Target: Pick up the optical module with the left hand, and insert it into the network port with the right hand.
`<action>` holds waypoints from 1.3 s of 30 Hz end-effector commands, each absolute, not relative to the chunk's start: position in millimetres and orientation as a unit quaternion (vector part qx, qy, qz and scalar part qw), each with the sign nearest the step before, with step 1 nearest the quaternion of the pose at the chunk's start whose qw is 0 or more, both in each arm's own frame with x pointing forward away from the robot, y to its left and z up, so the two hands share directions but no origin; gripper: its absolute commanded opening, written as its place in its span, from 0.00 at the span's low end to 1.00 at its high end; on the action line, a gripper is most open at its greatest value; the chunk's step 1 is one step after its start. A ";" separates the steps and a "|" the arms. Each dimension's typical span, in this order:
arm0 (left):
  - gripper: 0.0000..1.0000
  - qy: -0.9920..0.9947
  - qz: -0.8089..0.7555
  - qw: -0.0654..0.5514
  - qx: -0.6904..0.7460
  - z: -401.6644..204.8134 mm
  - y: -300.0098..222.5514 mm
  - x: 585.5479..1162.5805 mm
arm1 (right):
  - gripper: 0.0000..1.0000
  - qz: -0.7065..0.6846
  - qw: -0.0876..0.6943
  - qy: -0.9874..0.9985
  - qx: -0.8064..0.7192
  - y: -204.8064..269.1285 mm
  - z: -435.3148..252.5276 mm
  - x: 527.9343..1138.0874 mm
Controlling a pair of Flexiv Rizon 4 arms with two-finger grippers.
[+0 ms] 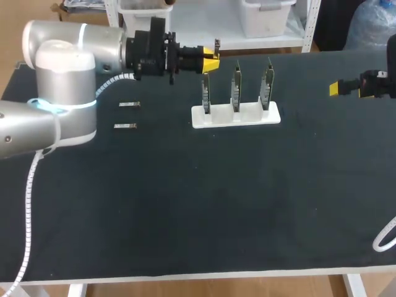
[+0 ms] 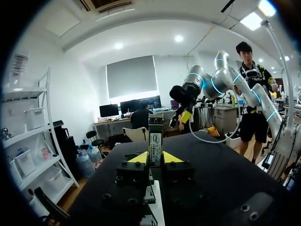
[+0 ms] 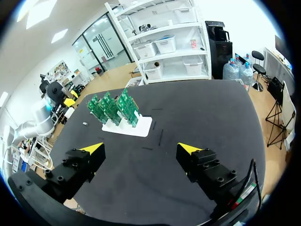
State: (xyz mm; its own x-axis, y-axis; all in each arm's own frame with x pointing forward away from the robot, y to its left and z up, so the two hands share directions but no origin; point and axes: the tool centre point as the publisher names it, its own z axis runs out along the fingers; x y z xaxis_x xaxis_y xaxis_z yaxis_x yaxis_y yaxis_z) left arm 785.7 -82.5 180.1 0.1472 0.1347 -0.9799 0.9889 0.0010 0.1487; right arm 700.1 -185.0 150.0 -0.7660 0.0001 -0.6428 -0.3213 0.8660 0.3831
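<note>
Left wrist view: left gripper clamps module upright, likely presenting it for handover | right gripper gapes empty, well apart, probably waiting to take it | boards on stand just beside left gripper.

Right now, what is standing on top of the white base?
Three green circuit boards stand upright in a row on the white base. How they are fixed into it is hidden.

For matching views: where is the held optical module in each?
Head: optical module at left gripper, by the leftmost board.
Left wrist: optical module upright between the fingers.
Right wrist: too small to tell, at the far left gripper.
Shared landmark: left gripper's yellow tips.
</note>
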 end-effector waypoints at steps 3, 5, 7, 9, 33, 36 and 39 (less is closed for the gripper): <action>0.00 0.497 -0.420 0.505 0.566 183.6 -80.8 783.9 | 1.00 0.243 0.330 0.908 -0.088 -185.1 150.0 700.0; 0.00 0.494 -0.426 0.506 0.565 183.8 -80.9 784.1 | 1.00 0.243 0.330 0.908 -0.088 -185.1 150.0 700.0; 0.00 0.494 -0.426 0.506 0.565 183.8 -80.9 784.1 | 1.00 0.243 0.330 0.908 -0.088 -185.1 150.0 700.0; 0.00 0.494 -0.426 0.506 0.565 183.8 -80.9 784.1 | 1.00 0.243 0.330 0.908 -0.088 -185.1 150.0 700.0; 0.00 0.494 -0.426 0.506 0.565 183.8 -80.9 784.1 | 1.00 0.243 0.330 0.908 -0.088 -185.1 150.0 700.0; 0.00 0.494 -0.426 0.506 0.565 183.8 -80.9 784.1 | 1.00 0.255 0.348 0.895 -0.110 -177.8 157.5 697.9; 0.00 0.494 -0.426 0.506 0.565 183.8 -80.9 784.1 | 1.00 0.261 0.379 0.874 -0.157 -164.8 175.7 693.7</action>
